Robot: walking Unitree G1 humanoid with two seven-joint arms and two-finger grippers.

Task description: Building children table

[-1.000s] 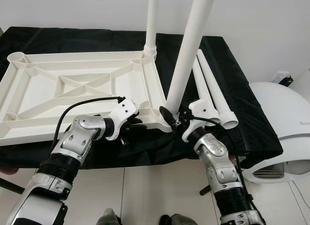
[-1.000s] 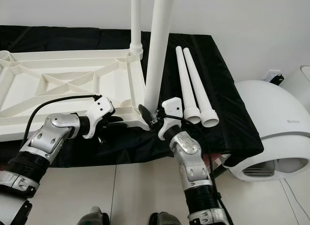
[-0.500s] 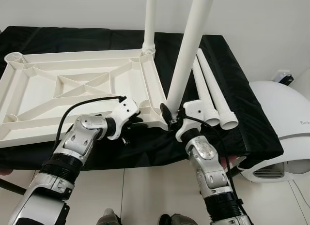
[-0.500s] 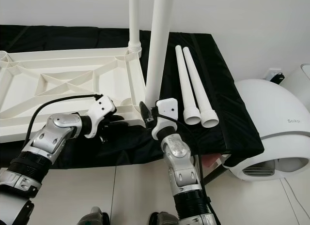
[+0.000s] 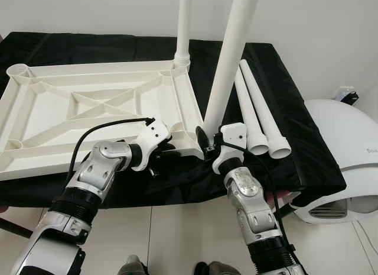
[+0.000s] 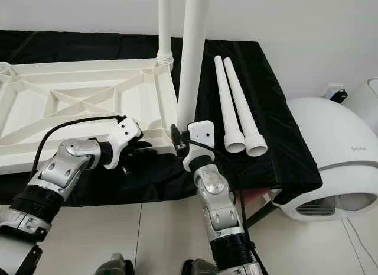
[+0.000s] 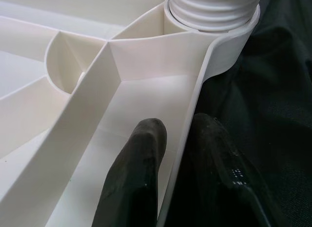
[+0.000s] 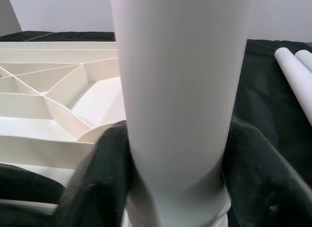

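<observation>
The white tabletop (image 5: 94, 68) lies upside down on a black cloth. Two white legs stand upright in its right corner sockets. The far leg (image 5: 184, 26) is free. My right gripper (image 5: 205, 142) is shut on the base of the near leg (image 5: 227, 68); in the right wrist view its black fingers (image 8: 105, 173) press on both sides of that leg (image 8: 175, 90). My left gripper (image 5: 167, 149) is shut on the tabletop's near rim beside that corner. In the left wrist view one finger (image 7: 134, 178) is inside the rim (image 7: 195, 105) and one outside.
Two loose white legs (image 5: 255, 109) lie side by side on the cloth (image 5: 295, 127) to the right of the tabletop. An empty socket (image 5: 20, 69) is at the far left corner. A white rounded appliance (image 5: 348, 151) stands on the floor at right. A white wall is behind.
My right forearm has swung to the left around the near leg while its gripper stays on the leg's base. The left arm and the tabletop have not moved.
</observation>
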